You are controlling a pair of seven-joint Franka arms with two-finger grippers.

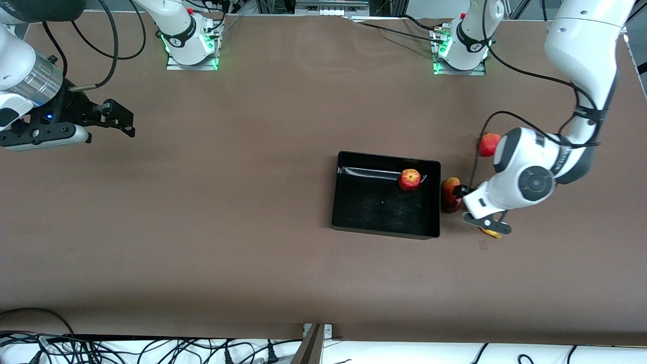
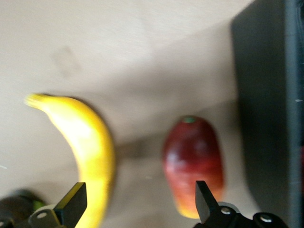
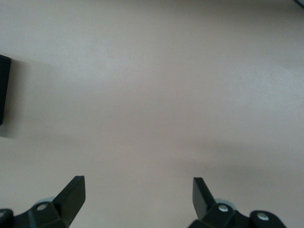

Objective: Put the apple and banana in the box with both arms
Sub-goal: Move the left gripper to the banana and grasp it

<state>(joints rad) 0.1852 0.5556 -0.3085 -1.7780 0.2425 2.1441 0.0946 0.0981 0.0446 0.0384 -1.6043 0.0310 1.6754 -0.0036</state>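
Apple [image 1: 409, 179] lies in the box [image 1: 354, 225]. Left gripper [image 2: 137, 202], elbow bent, hangs low, spread wide over the worktop [image 1: 227, 263] beside that box, apparently between banana [image 2: 85, 142] and mango [image 2: 194, 164]. Right gripper [image 3: 137, 194] waits, spread wide, over the right arm's end.

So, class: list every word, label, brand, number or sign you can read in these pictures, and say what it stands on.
None can be read.
Apple, banana, mango, black box: no lettering shows.
Dark marks on the two arm bases: too small to read.
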